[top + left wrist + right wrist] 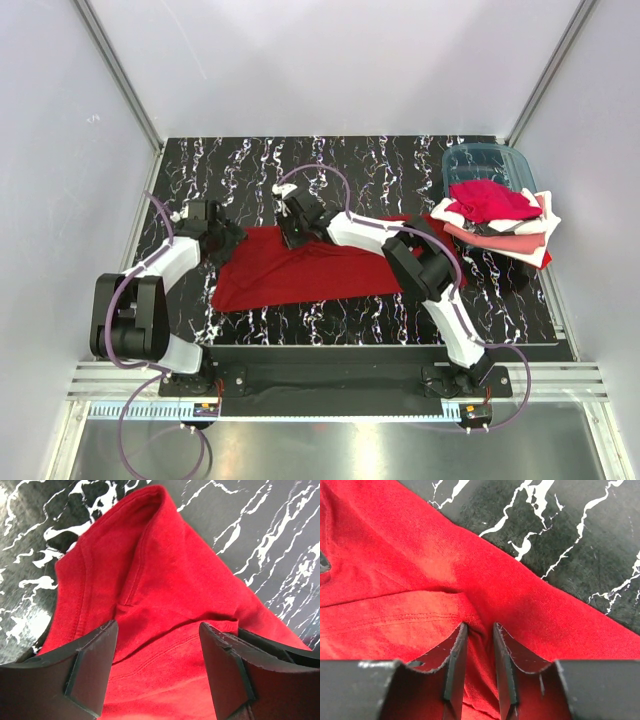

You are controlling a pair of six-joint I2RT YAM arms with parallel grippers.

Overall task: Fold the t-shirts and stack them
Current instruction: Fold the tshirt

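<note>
Top view high, looking down — wrist views close, sharing red shirt (300, 272).

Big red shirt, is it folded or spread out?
Spread out. The big red shirt lies wide and flat on the table; only its far edge bunches at the left gripper and right gripper.

From above, the right arm (420, 262) covered the right end of the shirt (300, 275) and the pile (500, 220) hid part of the bin (480, 160), while at the right wrist the right gripper (479, 628) possibly pinched a fold between its close-set fingers, though the contact was unseen.
</note>
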